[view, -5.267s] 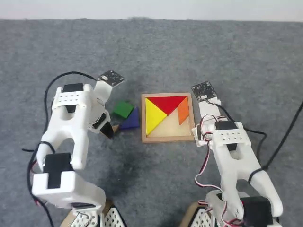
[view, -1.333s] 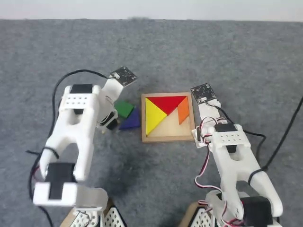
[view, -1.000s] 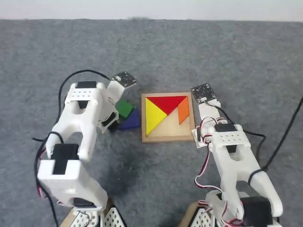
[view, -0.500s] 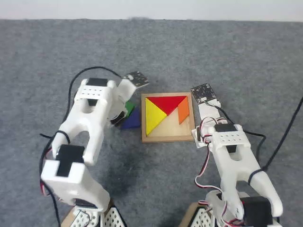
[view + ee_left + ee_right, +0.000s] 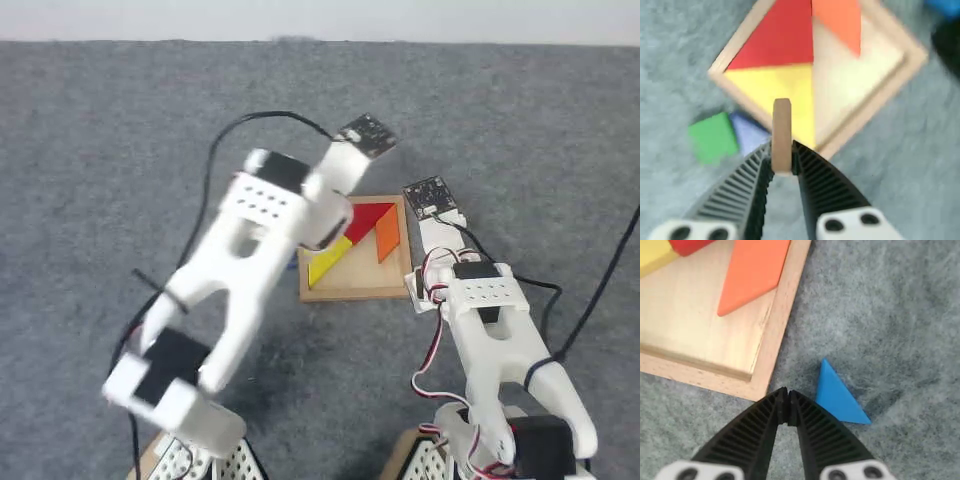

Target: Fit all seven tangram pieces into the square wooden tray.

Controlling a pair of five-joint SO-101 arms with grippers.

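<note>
Your left pincer [image 5: 782,150] clamps the tan wooden piece [image 5: 782,122] on edge over the square wooden tray [image 5: 355,293]. Released upright, it can jam atop the yellow triangle [image 5: 765,82]. Your right pincer [image 5: 788,392] is closed and empty.

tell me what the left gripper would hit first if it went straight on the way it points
Likely the yellow triangle in the wooden tray, just inside its rim. The left gripper, shut on a tan piece, points there, though depth is unclear.
</note>
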